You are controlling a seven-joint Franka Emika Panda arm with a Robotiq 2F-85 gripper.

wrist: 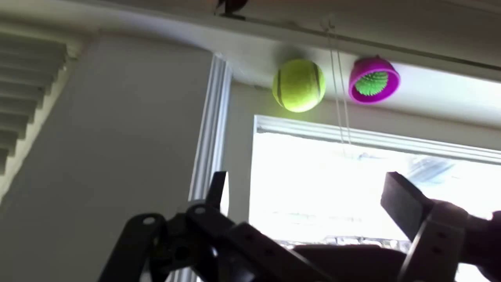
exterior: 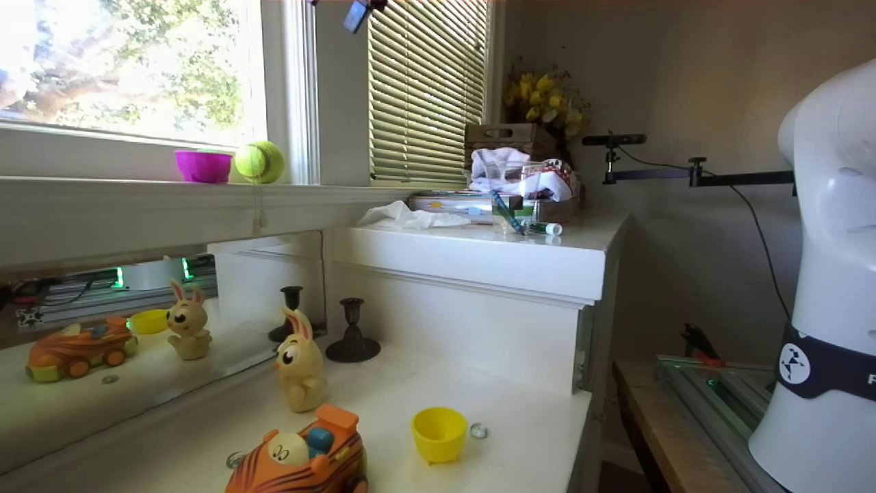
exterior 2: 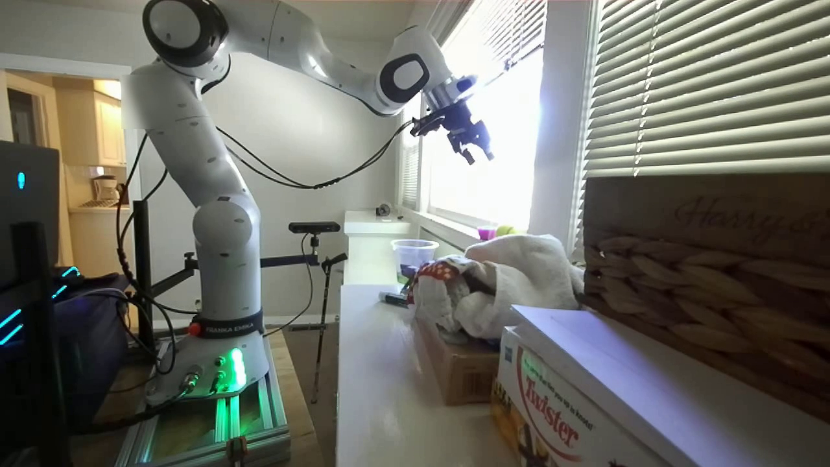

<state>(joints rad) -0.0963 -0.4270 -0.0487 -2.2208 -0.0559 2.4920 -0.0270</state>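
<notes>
High in front of the bright window, my gripper [wrist: 307, 182] stands open, its two dark fingers wide apart and nothing between them. An exterior view shows the gripper [exterior 2: 478, 157] pointing downward at the end of the raised arm; elsewhere only a dark tip of it [exterior: 356, 15] shows at the top edge. Nearest to it are a yellow-green tennis ball [wrist: 299, 85] and a magenta cup [wrist: 374, 80] with a green spiky ball [wrist: 371, 83] inside. Both rest side by side on the window sill [exterior: 102, 198], apart from the fingers. A thin cord [wrist: 339, 86] hangs between them.
On the lower white surface stand a yellow cup [exterior: 439, 435], a cream rabbit toy [exterior: 301, 370], an orange toy car [exterior: 301, 459] and a dark candle holder [exterior: 352, 335]. A mirror [exterior: 137, 383] backs them. The raised ledge bears a clear tub [exterior 2: 415, 250], towels [exterior 2: 519, 272] and a Twister box [exterior 2: 551, 408].
</notes>
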